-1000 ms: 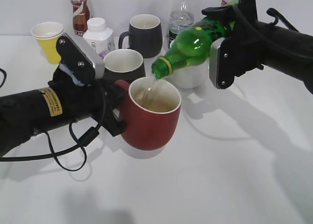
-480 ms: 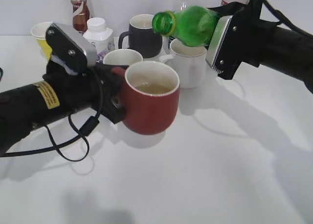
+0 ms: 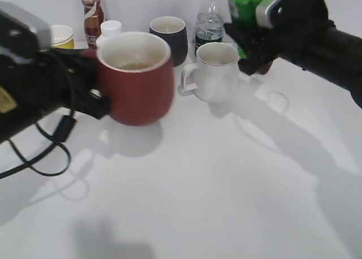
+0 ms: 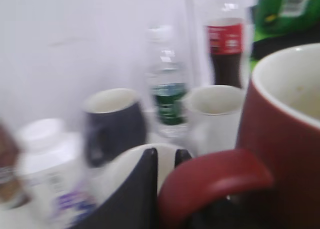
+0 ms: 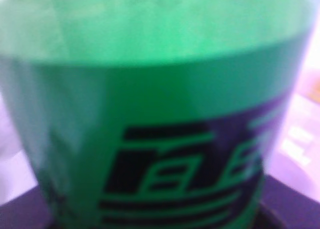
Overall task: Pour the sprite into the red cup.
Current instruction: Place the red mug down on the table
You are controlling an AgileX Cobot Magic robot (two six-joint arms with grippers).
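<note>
Two hands loaded right now. Left hand (image 3: pixel 96 100) is clamped on the loop handle of the red cup (image 3: pixel 136 81), holding it clear of the surface (image 3: pixel 226 191), with a shadow under it; the wrist view shows the handle pinched at the hand. Landmark is the white mug (image 3: pixel 215 72): the red cup is to its left and nearer the camera, well apart from it. Right hand (image 3: pixel 266 35) is clamped on the sprite (image 3: pixel 246 4), held up above and just right of the white mug, looking roughly upright; the neck is cut off by the frame, so I can't see the mouth. Right wrist view is filled with green label, blurred. Pale liquid sits in the cup, so I'd judge the pour done or nearly done. Behind the white mug are the water bottle (image 3: pixel 209 16) and a black mug (image 3: pixel 168 37); the cola bottle (image 4: pixel 225 49) shows clearly only in the left wrist view. Handling, as a judgement: the cup is rigid ceramic, heavyish with liquid, chips if dropped, and sloshes if tilted, so keep the handle grip and the rim level. The bottle is thin, smooth plastic that will flex, so grip mid-body on the label band, not the neck.
</note>
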